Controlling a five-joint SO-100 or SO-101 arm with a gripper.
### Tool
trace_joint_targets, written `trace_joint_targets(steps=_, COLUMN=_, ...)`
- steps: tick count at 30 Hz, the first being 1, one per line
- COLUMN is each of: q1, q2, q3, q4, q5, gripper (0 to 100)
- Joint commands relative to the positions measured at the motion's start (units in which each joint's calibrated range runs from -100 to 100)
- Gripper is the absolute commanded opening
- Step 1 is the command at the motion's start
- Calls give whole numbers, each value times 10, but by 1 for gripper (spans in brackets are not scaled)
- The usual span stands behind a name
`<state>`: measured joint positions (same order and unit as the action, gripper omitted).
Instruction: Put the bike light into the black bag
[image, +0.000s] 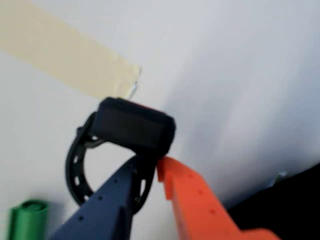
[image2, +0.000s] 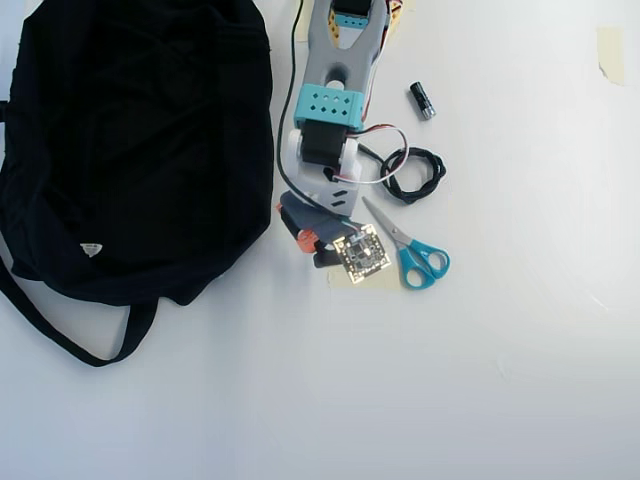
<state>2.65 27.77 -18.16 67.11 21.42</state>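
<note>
The bike light (image: 135, 125) is a small black block with a sliver of red along its top edge and a black rubber ring strap (image: 75, 165) hanging to its left. My gripper (image: 152, 165) is shut on it from below, dark blue finger (image: 107, 200) on the left and orange finger (image: 192, 200) on the right. In the overhead view the gripper (image2: 312, 240) sits just right of the black bag (image2: 140, 140), with the bike light (image2: 325, 259) a small dark shape at its tip. A corner of the bag (image: 290, 200) shows at the wrist view's lower right.
Blue-handled scissors (image2: 415, 255), a coiled black cable (image2: 415, 172) and a small black-and-silver cylinder (image2: 422, 100) lie right of the arm. Beige tape (image: 65, 55) is stuck to the white table. A green object (image: 25, 220) shows at lower left. The bag's strap (image2: 60, 335) loops forward.
</note>
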Motion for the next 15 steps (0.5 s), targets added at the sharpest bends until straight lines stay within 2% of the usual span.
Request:
trace_joint_targets(steps=1, q1=3, q2=-51, q3=-53, q4=45, q5=-5, gripper=2)
trace_joint_targets(steps=10, q1=3, q2=-51, q3=-183, q4=194, q5=-34, gripper=2)
trace_joint_targets(steps=15, q1=-1, q2=-51, q3=-278, q4=314, q5=-46, gripper=2)
